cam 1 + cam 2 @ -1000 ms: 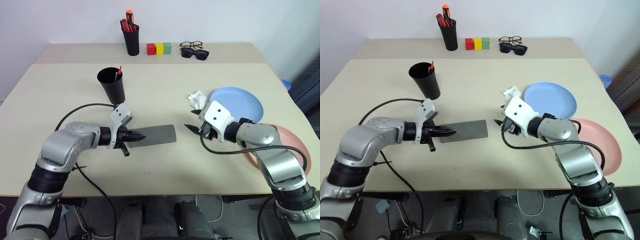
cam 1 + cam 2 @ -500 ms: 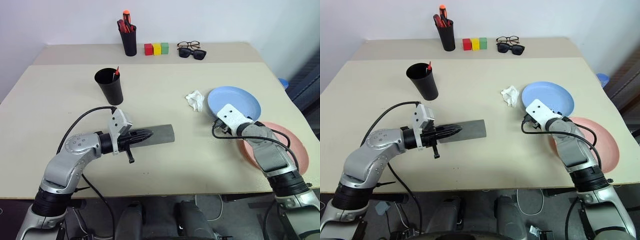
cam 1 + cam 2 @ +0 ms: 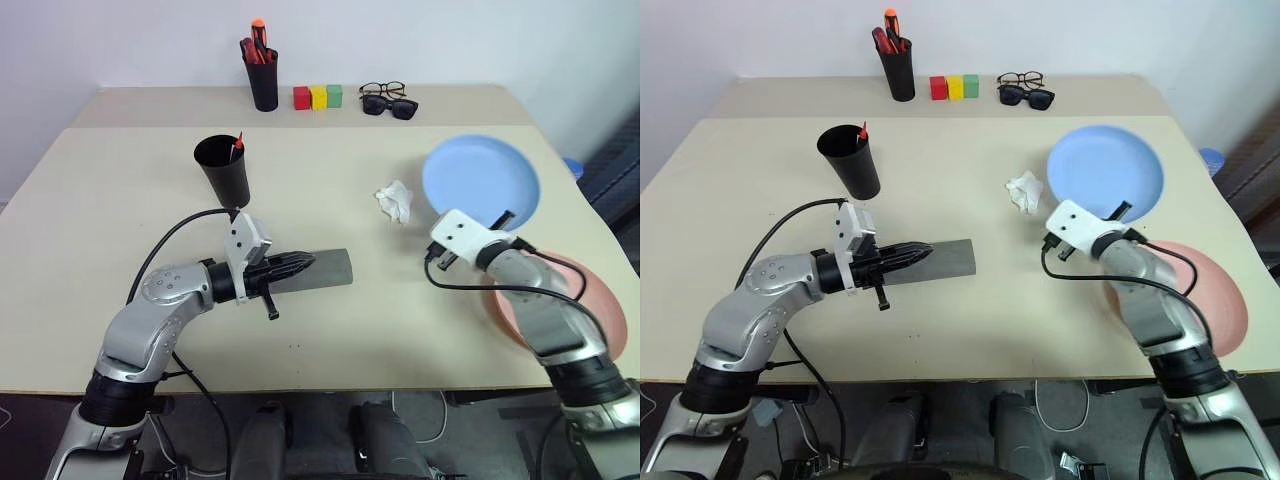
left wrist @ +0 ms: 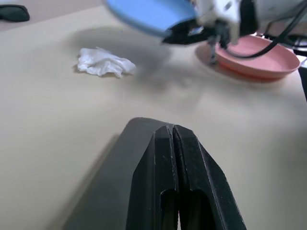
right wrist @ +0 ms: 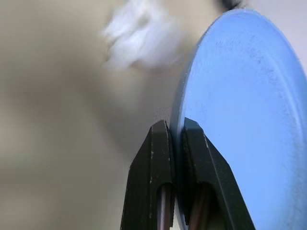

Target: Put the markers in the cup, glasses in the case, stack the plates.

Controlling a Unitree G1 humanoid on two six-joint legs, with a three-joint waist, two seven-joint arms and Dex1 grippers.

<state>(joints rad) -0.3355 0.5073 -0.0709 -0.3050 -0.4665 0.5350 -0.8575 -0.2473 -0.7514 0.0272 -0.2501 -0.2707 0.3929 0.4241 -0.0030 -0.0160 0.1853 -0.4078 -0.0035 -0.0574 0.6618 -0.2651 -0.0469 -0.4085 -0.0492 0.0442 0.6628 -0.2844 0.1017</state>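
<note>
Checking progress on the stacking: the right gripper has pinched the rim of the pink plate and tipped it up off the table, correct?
Not quite. The right gripper is shut on the rim of the blue plate, tipped up off the table; the right wrist view shows the jaws pinching it. The pink plate lies flat on the table.

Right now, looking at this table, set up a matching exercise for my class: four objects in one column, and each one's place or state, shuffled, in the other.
Objects:
1. blue plate
2. pink plate
3. black cup
4. wire-frame glasses

Places or states:
A. far table edge, beside the sunglasses
B. flat on the table, near the right edge
C. gripped at its rim by the right end effector, tilted up
D. upright, red-tipped marker inside

Pairs: 1-C, 2-B, 3-D, 4-A
</note>
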